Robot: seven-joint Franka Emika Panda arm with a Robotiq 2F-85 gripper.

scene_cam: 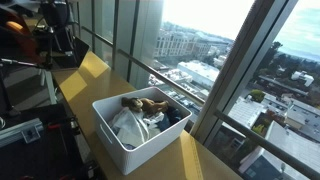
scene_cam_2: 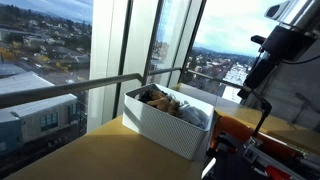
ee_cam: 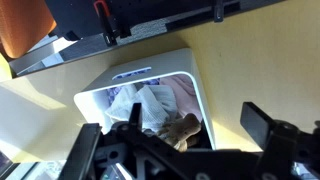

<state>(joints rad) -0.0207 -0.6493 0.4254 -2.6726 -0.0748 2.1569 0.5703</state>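
A white plastic bin (scene_cam: 110,128) stands on a wooden ledge by the windows and shows in both exterior views; its wall also shows here (scene_cam_2: 165,125). It holds a brown plush toy (scene_cam: 148,104), white cloth (scene_cam: 128,126) and dark fabric. In the wrist view my gripper (ee_cam: 195,118) is open and empty, hovering to the side of the bin (ee_cam: 135,74), with the plush toy (ee_cam: 180,131) between and below its fingers. White cloth (ee_cam: 135,100) and pink cloth (ee_cam: 180,95) lie beside the toy. My arm (scene_cam_2: 262,60) is raised at the side of the bin.
The wooden ledge (scene_cam: 85,80) runs along tall window frames (scene_cam: 235,70) overlooking a city. Dark equipment and cables (scene_cam: 50,35) stand at one end. Red-and-black gear (scene_cam_2: 250,140) sits beside the bin. An orange object (ee_cam: 25,25) shows in the wrist view.
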